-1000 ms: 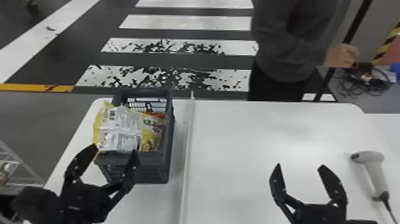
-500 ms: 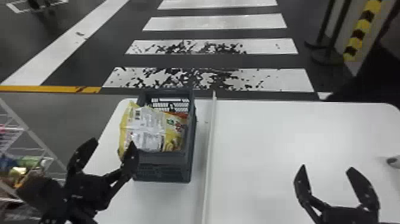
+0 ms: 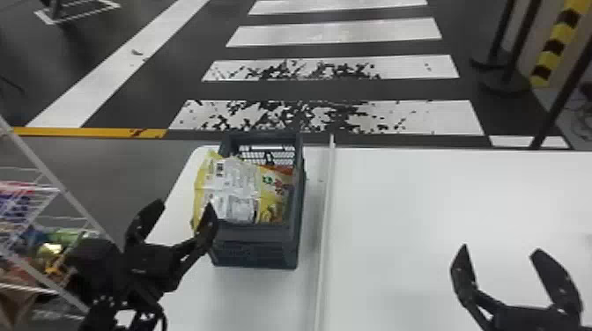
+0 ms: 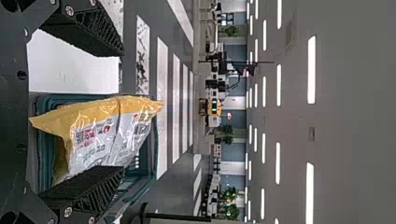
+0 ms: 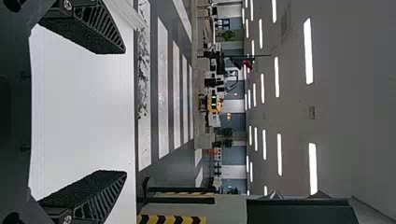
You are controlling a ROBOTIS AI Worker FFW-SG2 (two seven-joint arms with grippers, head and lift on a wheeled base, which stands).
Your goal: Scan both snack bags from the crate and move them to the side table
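Note:
In the head view my left gripper point(image 3: 176, 215) is open at the near left of the grey crate point(image 3: 257, 255), one finger overlapping the crate's corner in view. Two snack bags lie in the crate: a yellow and silver bag point(image 3: 235, 187) leans over its left side, and an orange-yellow bag point(image 3: 279, 180) is partly hidden behind it. My right gripper point(image 3: 497, 253) stands open over the white table at the right. In the left wrist view the yellow and silver bag point(image 4: 100, 135) lies beyond my left gripper point(image 4: 122, 112). The right wrist view has my right gripper point(image 5: 125, 112) with nothing between its fingers.
A pale strip point(image 3: 326, 229) runs along the white table point(image 3: 440, 202), just right of the crate. At the left, a wire rack point(image 3: 48, 202) holds colourful packets. Stanchions point(image 3: 506, 75) stand on the floor behind the table.
The head view has turned left, so the crate and table sit farther right in it; the scanner and the person have left that view. Both grippers remain open.

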